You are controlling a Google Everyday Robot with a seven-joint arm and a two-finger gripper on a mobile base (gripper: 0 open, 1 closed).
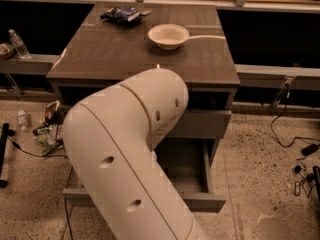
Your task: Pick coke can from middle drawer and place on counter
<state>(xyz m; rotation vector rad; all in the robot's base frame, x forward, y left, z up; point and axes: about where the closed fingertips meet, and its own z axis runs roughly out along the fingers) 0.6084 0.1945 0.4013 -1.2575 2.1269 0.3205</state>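
Arm point(125, 159) covers the open middle drawer point(210, 202) at 6 o'clock, hiding the claw, whose grip I cannot tell.

Place: robot test lab | Cues: speckled floor point(260, 154), loose cables point(273, 126), 1 freestanding cabinet point(200, 124) with counter point(115, 54), litter point(47, 129) beside it | Gripper: hidden behind white arm point(120, 154)

1. Warm, dim overhead light; a pale sheen lies on the counter point(115, 54).
2. The bowl point(168, 35) casts a soft shadow.
3. The bright arm point(125, 154) hides the gripper; the drawer point(212, 202) interior lies shaded.
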